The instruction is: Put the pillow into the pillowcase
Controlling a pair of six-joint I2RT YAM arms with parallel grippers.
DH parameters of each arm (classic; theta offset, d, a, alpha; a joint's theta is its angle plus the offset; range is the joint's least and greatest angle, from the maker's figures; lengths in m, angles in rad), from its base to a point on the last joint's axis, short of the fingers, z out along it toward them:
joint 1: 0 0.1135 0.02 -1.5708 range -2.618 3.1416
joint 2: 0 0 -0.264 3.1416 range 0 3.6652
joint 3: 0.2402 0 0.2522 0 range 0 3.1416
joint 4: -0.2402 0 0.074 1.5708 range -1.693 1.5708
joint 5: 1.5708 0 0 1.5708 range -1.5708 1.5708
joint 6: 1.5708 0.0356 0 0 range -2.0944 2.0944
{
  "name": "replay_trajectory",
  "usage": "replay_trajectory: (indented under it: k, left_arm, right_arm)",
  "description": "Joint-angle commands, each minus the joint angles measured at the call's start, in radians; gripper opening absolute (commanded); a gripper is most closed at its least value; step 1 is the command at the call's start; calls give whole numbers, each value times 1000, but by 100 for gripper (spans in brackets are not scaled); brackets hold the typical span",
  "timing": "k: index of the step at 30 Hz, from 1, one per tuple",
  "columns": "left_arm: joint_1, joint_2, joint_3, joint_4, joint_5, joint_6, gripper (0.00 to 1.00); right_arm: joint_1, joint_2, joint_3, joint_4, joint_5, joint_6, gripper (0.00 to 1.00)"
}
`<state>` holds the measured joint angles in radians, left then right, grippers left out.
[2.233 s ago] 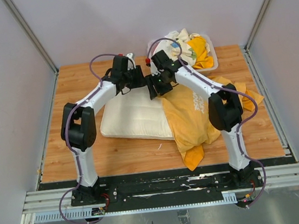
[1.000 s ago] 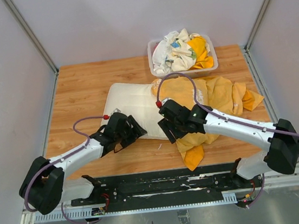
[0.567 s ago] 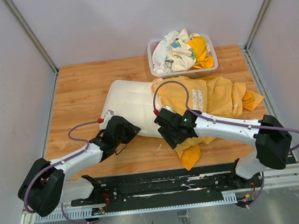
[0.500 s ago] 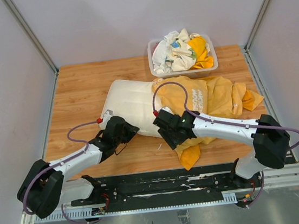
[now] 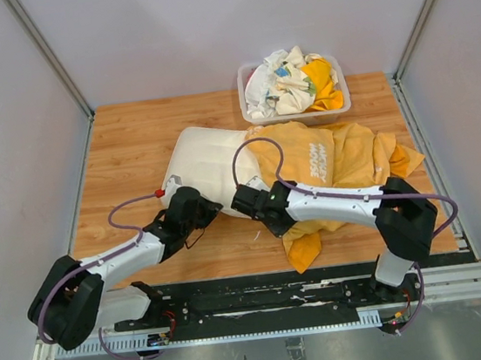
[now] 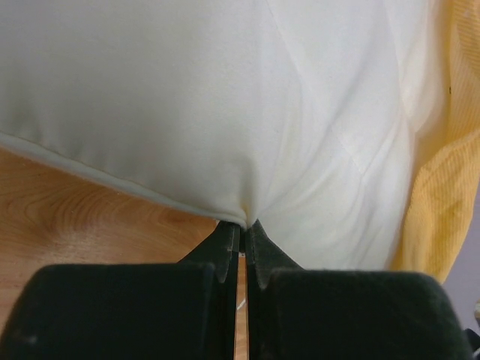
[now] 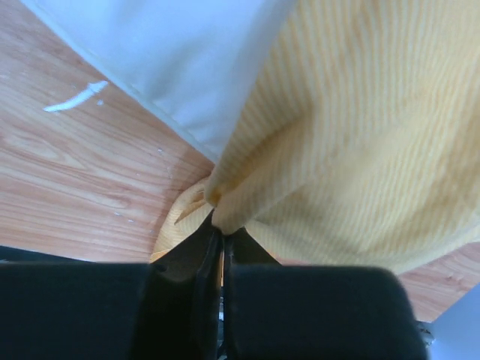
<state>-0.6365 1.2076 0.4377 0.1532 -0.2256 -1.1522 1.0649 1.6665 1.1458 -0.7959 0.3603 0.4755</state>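
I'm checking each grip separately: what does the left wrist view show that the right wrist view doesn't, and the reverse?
Only the left wrist view: the left gripper, its jaws closed on the near seam of the pillow, which fills most of the picture. Only the right wrist view: the right gripper, its jaws closed on an edge of the pillowcase, and a small white scrap lying on the table. Both: the cream pillow, the orange-yellow pillowcase and the wooden table.
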Motion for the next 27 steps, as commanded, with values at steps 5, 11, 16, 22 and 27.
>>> replay_trajectory:
  k: [5, 11, 16, 22, 27]
  left_arm:
    - [0, -77, 97, 45, 57, 3, 0]
    - [0, -110, 221, -2, 89, 15, 0]
    - [0, -121, 315, -42, 80, 33, 0]
    - [0, -89, 374, -64, 65, 48, 0]
    - [0, -57, 372, -22, 79, 33, 0]
  right_arm:
    - [24, -32, 269, -67, 2, -86, 1]
    - [21, 88, 518, -94, -7, -205, 1]
    - [-14, 133, 641, -101, -58, -247, 1]
    - [-42, 115, 716, -109, -65, -281, 1]
    - [-66, 72, 687, -89, -66, -287, 1]
